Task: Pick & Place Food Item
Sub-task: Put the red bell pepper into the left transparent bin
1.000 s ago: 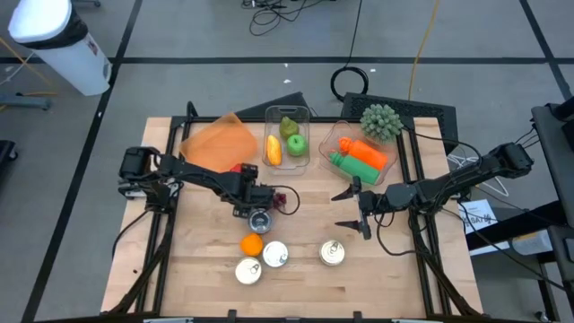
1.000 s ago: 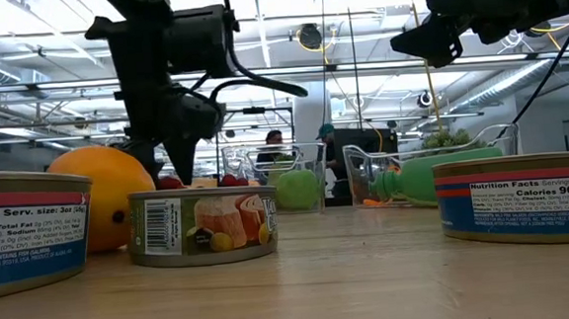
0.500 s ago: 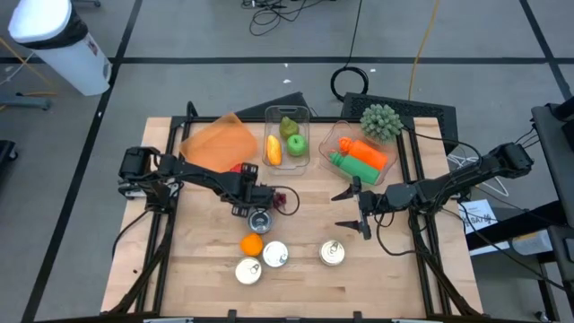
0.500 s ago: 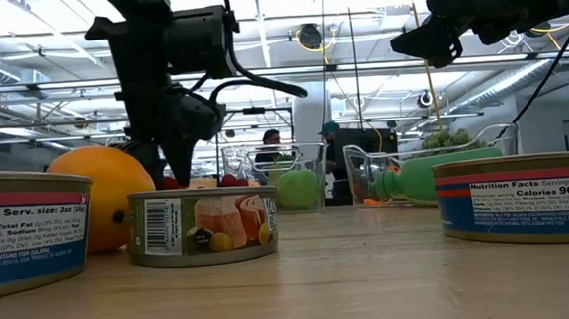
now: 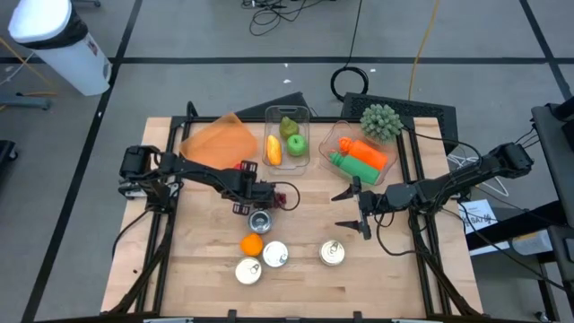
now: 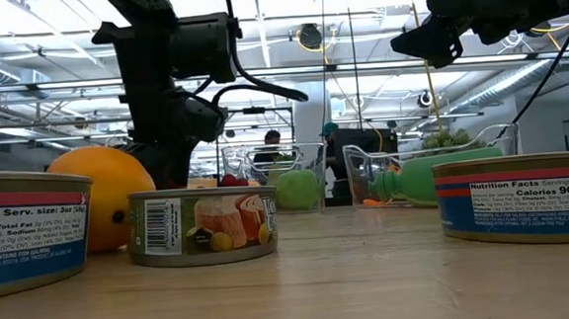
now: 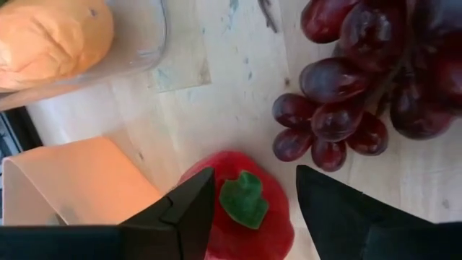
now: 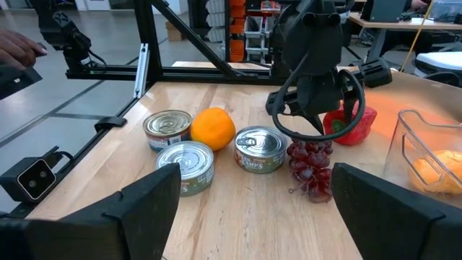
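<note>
The step in hand looks like the approach to a pick; the left gripper (image 7: 249, 209) hangs over the red pepper (image 7: 245, 209), its fingers (image 7: 180, 217) apart and set either side of the pepper's green stem, not yet touching it so far as the wrist view shows; the pepper lies on the table (image 5: 404, 260) between the orange sheet (image 5: 218, 142) and the grapes (image 7: 361, 87), just beside both; in the high view the left gripper (image 5: 254, 195) sits near the table's middle, with a tin (image 5: 260, 221) close in front of it; the right gripper (image 5: 352, 207) waits well apart over the table's right half, its fingers spread wide and holding nothing; nothing has been lifted yet, so the task is judged to be at its start; the next move would call for a short descent until the fingers bracket the pepper's body, then a close and a lift; the grapes lie close enough that one finger could catch them, so the drop should be straight and centred on the stem; the place target is probably one of the clear bins (image 5: 287, 136) at the far side, though which one cannot be told.
</note>
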